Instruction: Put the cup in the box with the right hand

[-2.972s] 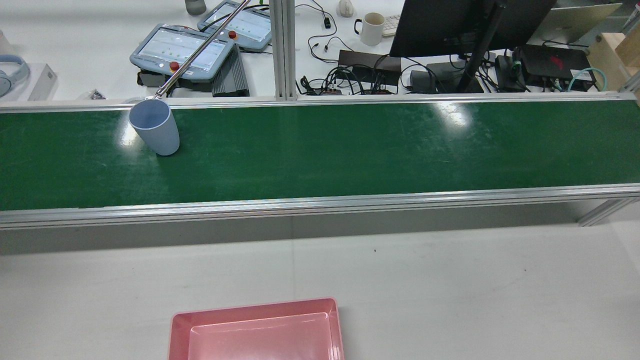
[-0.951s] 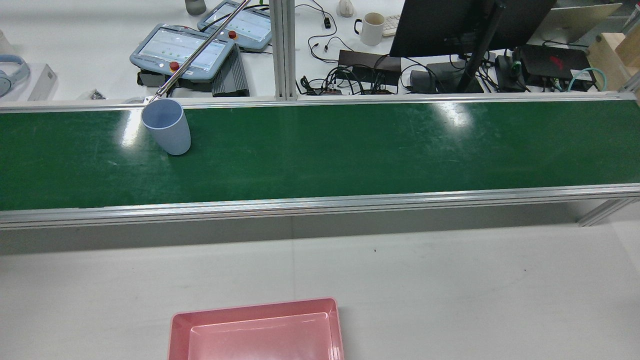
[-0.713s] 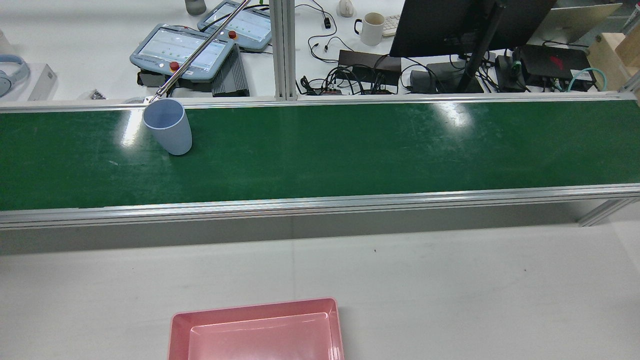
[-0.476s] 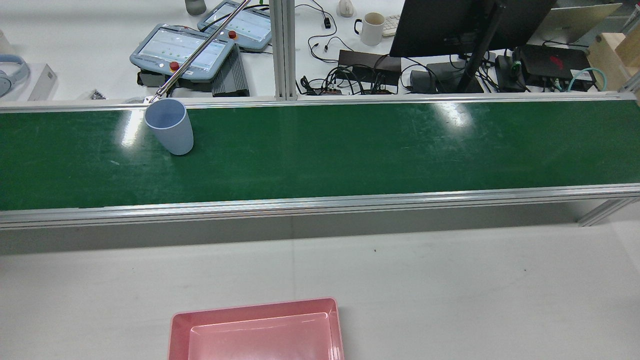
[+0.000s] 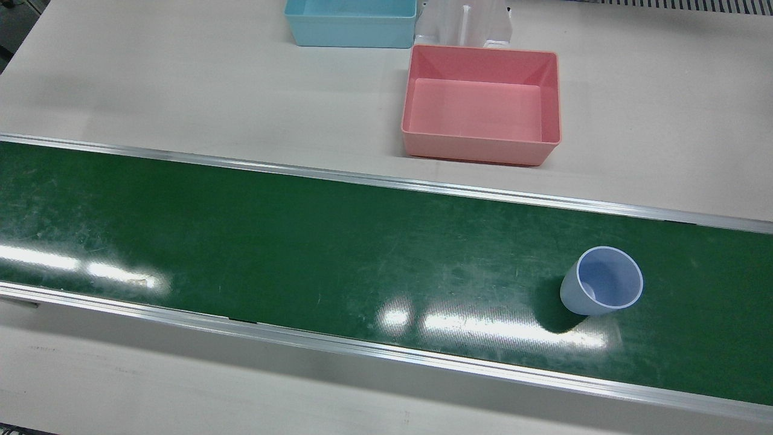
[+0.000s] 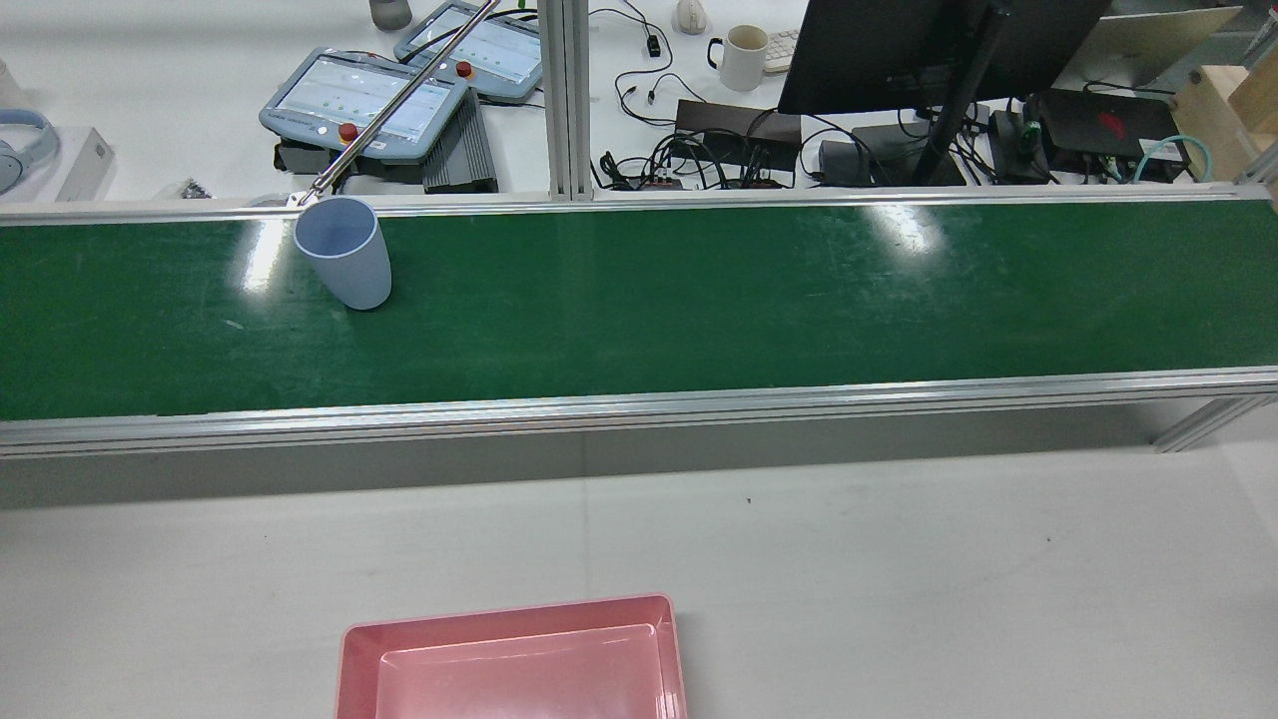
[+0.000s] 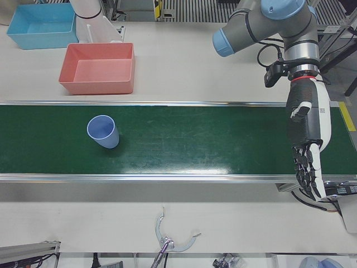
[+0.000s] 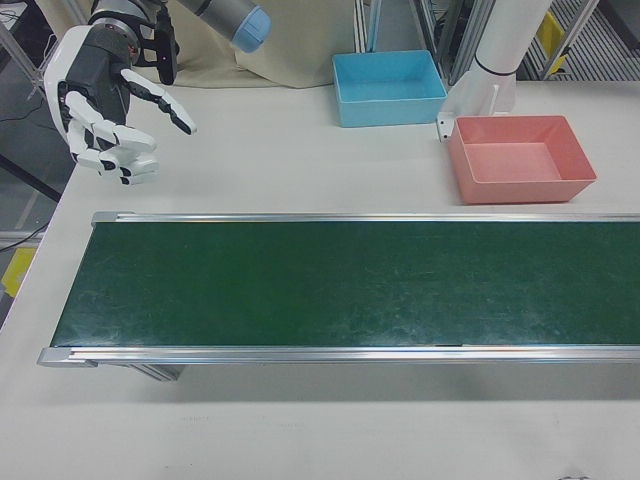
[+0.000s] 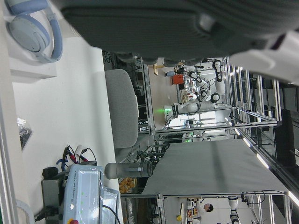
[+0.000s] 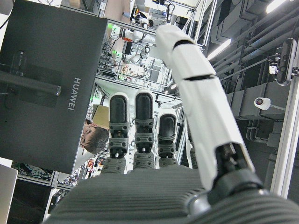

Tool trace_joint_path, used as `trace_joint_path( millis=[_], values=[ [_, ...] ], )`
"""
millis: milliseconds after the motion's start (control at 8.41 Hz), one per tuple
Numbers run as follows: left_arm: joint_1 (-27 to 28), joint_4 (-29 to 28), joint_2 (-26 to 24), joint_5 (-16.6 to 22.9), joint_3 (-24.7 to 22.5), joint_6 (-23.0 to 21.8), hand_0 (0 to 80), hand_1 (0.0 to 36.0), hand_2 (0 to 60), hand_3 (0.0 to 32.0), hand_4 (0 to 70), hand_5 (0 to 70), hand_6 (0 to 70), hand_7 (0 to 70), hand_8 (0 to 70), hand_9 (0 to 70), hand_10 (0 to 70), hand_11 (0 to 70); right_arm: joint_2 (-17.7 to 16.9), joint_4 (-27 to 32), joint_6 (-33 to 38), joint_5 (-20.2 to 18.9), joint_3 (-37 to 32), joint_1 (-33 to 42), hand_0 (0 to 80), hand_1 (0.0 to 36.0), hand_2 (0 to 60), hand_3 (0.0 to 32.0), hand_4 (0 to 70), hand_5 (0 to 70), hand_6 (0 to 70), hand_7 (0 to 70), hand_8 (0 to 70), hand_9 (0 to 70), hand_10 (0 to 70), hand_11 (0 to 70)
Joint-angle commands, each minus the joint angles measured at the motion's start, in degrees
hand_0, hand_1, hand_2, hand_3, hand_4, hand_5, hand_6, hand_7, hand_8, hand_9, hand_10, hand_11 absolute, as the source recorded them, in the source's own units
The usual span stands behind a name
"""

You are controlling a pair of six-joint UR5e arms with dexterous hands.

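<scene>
A pale blue cup (image 5: 602, 289) stands upright and free on the green conveyor belt (image 5: 290, 241), near its far edge in the rear view (image 6: 342, 252) and left of middle in the left-front view (image 7: 103, 132). The pink box (image 5: 480, 147) sits empty on the white table beside the belt, also seen in the rear view (image 6: 504, 610) and the right-front view (image 8: 520, 187). My right hand (image 8: 105, 110) hovers open over the table at the belt's other end, far from the cup. My left hand (image 7: 305, 153) hangs open over the belt's end, fingers pointing down.
A blue box (image 5: 350, 37) stands behind the pink one. A metal grabber tool (image 7: 167, 241) lies on the operators' side, and its rod (image 6: 399, 95) ends just behind the cup. Beyond the belt is a desk with teach pendants, cables, a mug and a monitor (image 6: 899, 50).
In the rear view the cup has drifted steadily to the right along the belt, still upright. Nothing else has moved.
</scene>
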Motion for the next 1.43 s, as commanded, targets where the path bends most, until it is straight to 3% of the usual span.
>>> trace_joint_path(
  millis=[0, 1308],
  values=[
    [0.0, 0.0, 0.0, 0.1, 0.0, 0.0, 0.0, 0.0, 0.0, 0.0, 0.0, 0.0, 0.0, 0.0, 0.0, 0.0, 0.0, 0.0, 0.0, 0.0, 0.0, 0.0, 0.0, 0.0, 80.0, 36.0, 16.2, 0.0, 14.6, 19.6, 18.3, 63.4, 36.4, 45.6, 27.8, 43.6],
    [0.0, 0.0, -0.1, 0.0, 0.0, 0.0, 0.0, 0.0, 0.0, 0.0, 0.0, 0.0, 0.0, 0.0, 0.0, 0.0, 0.0, 0.0, 0.0, 0.0, 0.0, 0.0, 0.0, 0.0, 80.0, 36.0, 16.8, 0.0, 16.2, 19.7, 18.8, 65.4, 37.1, 46.6, 28.7, 44.7]
  ],
)
